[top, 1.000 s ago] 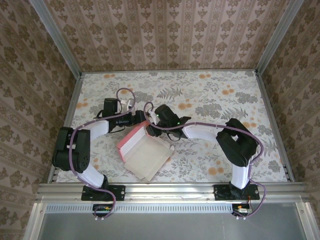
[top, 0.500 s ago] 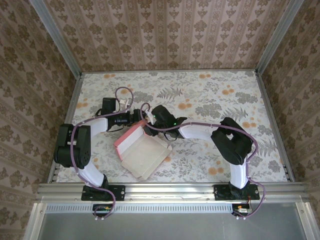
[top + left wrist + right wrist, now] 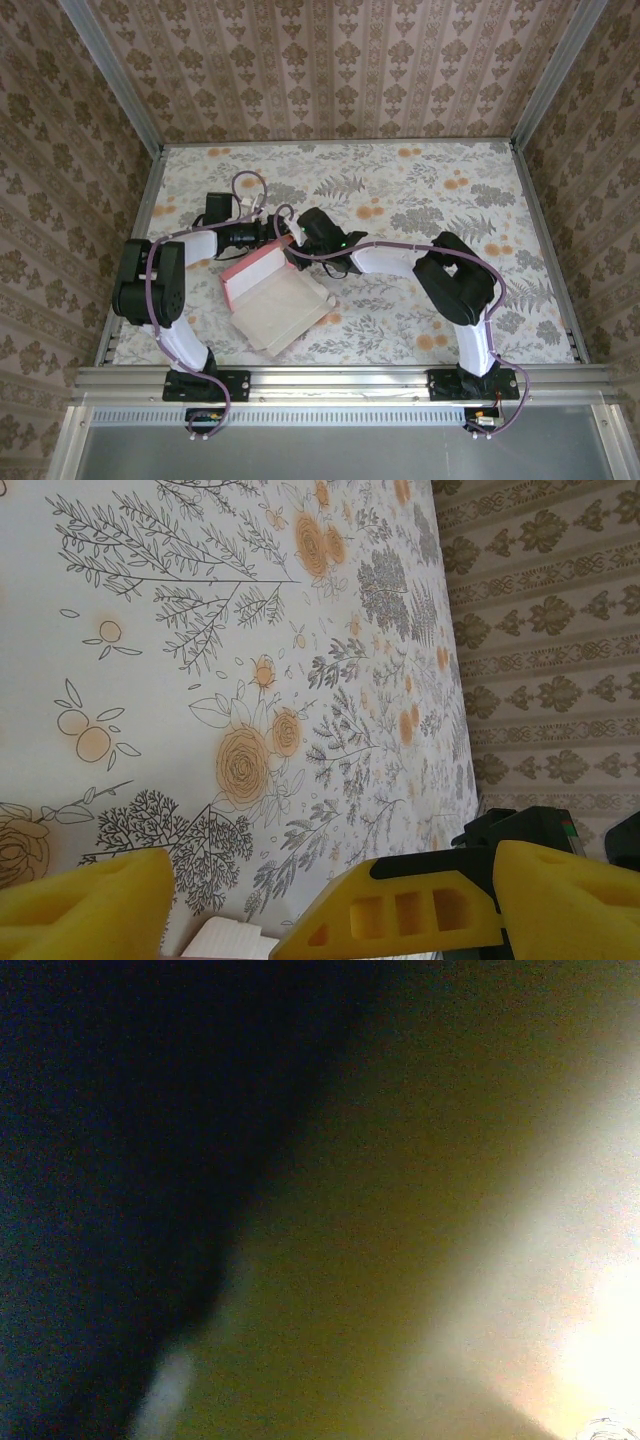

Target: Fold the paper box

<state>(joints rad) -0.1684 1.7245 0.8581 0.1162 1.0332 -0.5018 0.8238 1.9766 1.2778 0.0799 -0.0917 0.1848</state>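
Hovering at the far pink wall of the box (image 3: 272, 308), your left claw (image 3: 267, 238) is gaping, released. Your right claw (image 3: 299, 248) is sitting beside it, and I cannot tell its grip. The box is lying open-side up on the table (image 3: 430, 190) between your arms.

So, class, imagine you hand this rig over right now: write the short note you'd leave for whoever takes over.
Left gripper: open, holding nothing, at the far edge of the paper box.
Right gripper: at the box's far corner. Its own camera is blurred, so open or shut cannot be told.
Box: on the table between the arms, pale inside facing up, pink side raised along the far edge.
Done: a shallow tray shape is formed.
Left: the top is open, so the folding looks unfinished.
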